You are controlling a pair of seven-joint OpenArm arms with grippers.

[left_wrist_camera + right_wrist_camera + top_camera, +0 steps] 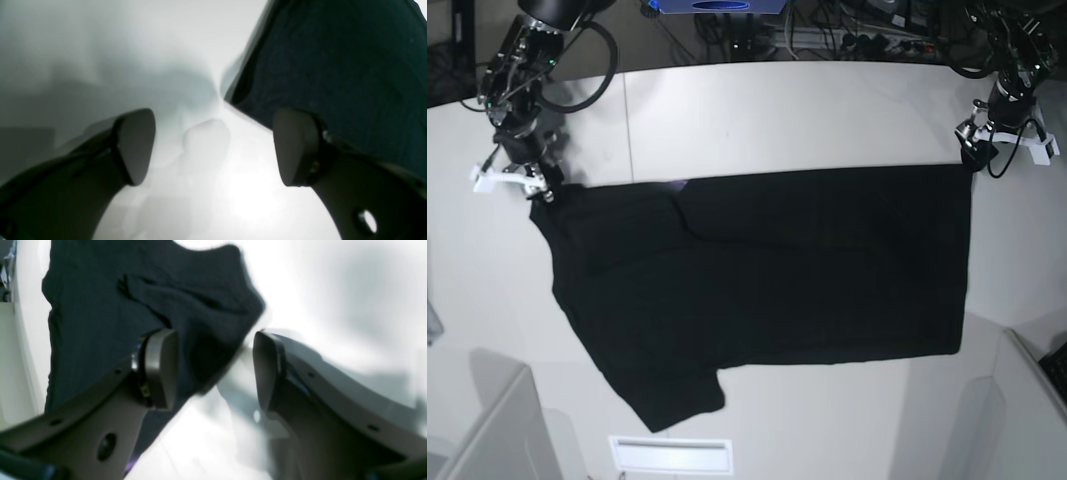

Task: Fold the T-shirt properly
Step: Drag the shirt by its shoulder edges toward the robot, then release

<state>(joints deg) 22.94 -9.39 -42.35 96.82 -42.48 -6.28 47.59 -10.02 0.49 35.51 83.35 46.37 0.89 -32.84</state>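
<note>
The T-shirt (767, 270) lay spread flat across the white desk (777, 110), and both arms' jaws stood spread and empty beside its far corners, the left gripper (213, 146) and right gripper (215, 366), probably about to close on the cloth.

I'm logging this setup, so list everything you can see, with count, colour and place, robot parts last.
large black short-sleeved cloth T-shirt: one, black, spread flat across the middle of the table, one sleeve toward the near edge.
white table: one, white, under the T-shirt.
tangle of dark cables: several, dark, behind the table's far edge.
blue object: one, blue, top centre beyond the table, cut off by the frame.
left gripper: one, dark, at the T-shirt's far corner on the base view's right, jaws open over bare table.
right gripper: one, grey, at the T-shirt's opposite far corner, jaws open astride the cloth's edge.
</note>
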